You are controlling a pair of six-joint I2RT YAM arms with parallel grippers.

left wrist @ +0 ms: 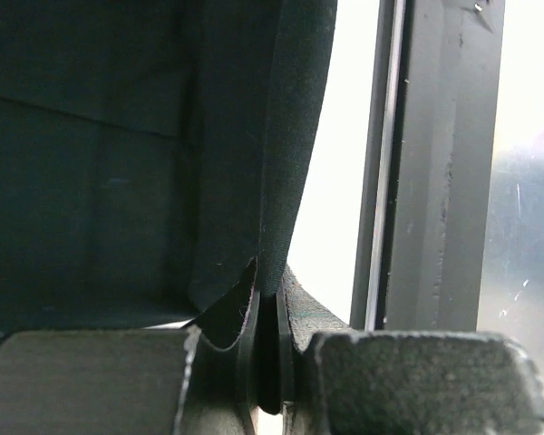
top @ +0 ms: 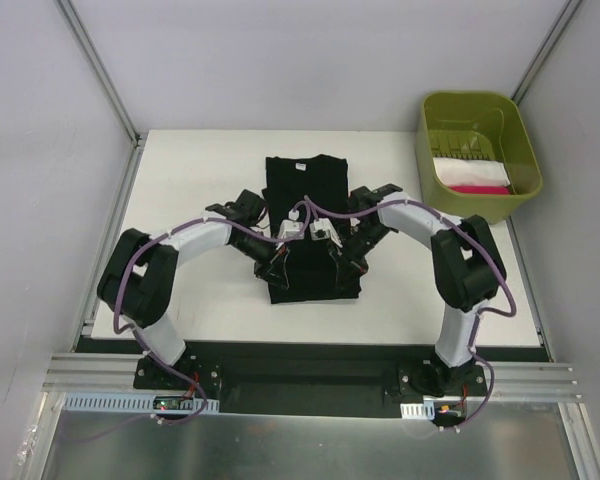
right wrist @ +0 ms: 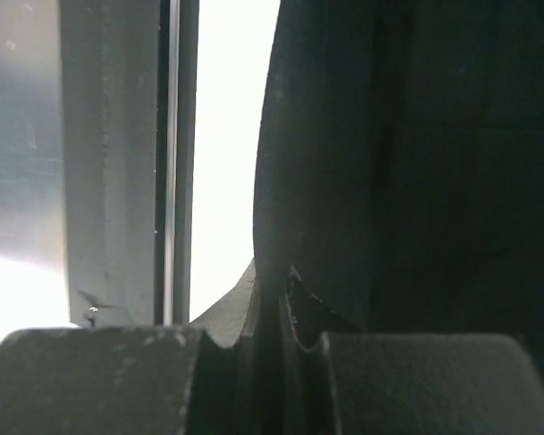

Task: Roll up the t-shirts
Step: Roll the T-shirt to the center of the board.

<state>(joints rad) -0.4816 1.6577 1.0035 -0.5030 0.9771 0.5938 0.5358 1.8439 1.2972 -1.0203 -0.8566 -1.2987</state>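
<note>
Black t-shirt [top: 305, 195] lies flat on the white table [top: 195, 170], folded to a narrow rectangle, white neck label [top: 301, 166] at its far end. Left gripper [top: 272, 268] is clamped on the t-shirt's near-left edge; the left wrist view shows fabric pinched between the jaws. Right gripper [top: 344, 266] is likewise clamped on its near-right edge. Olive-green bin [top: 432, 150] stands to the t-shirt's far right, holding white and pink cloth.
</note>
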